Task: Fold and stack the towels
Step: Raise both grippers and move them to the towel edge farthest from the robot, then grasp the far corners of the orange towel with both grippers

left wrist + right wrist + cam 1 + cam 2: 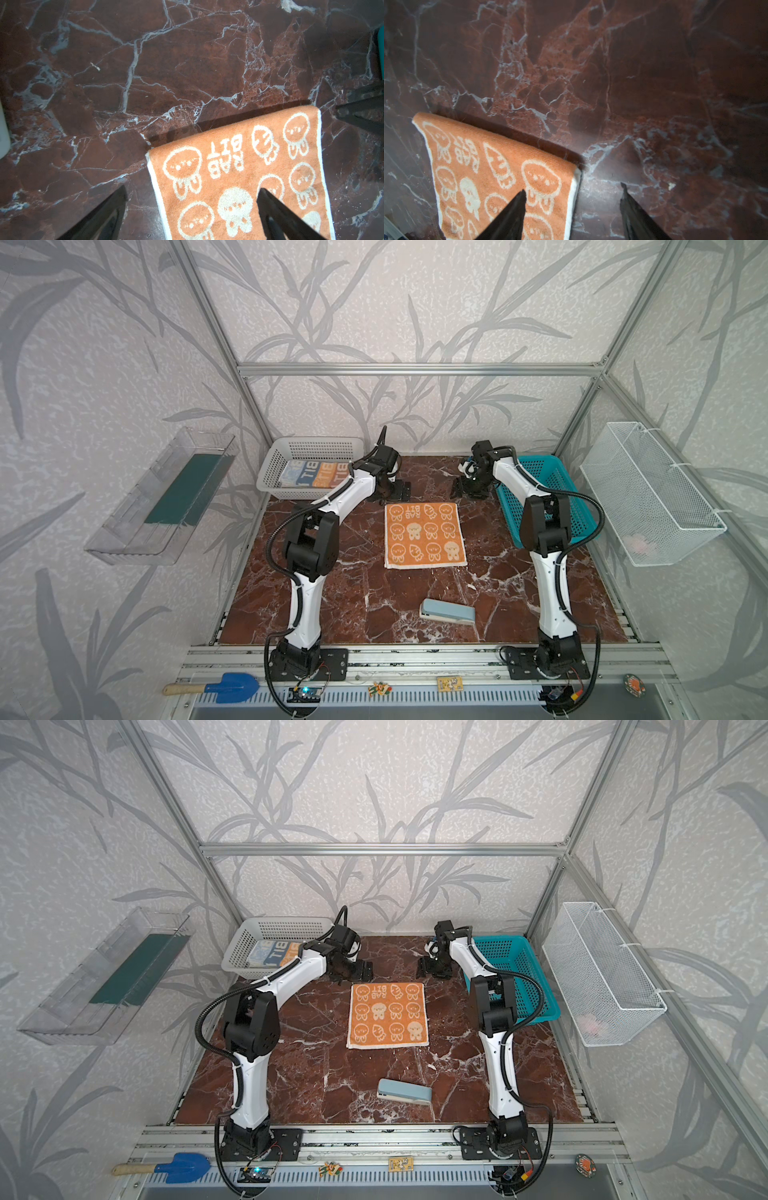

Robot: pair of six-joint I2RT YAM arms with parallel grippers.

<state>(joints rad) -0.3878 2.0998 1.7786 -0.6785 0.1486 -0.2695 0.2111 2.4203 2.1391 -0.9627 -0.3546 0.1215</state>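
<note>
Orange towel (424, 535) w/ cream animal faces lies flat mid-table (374, 605). Both arms reach to its far edge. Left gripper (192, 193) at far-left corner: fingers spread wide, one over cloth, other over bare marble. Right gripper (573, 190) at far-right corner, fingers apart, same straddle, nothing pinched. Lettered towel (311, 480) sits folded in white basket (316, 443), back left. Pale blue block (448, 611) nr front, well apart from orange towel.

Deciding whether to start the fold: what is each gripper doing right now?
Left gripper: open, holding nothing.
Right gripper: open, holding nothing.
</note>
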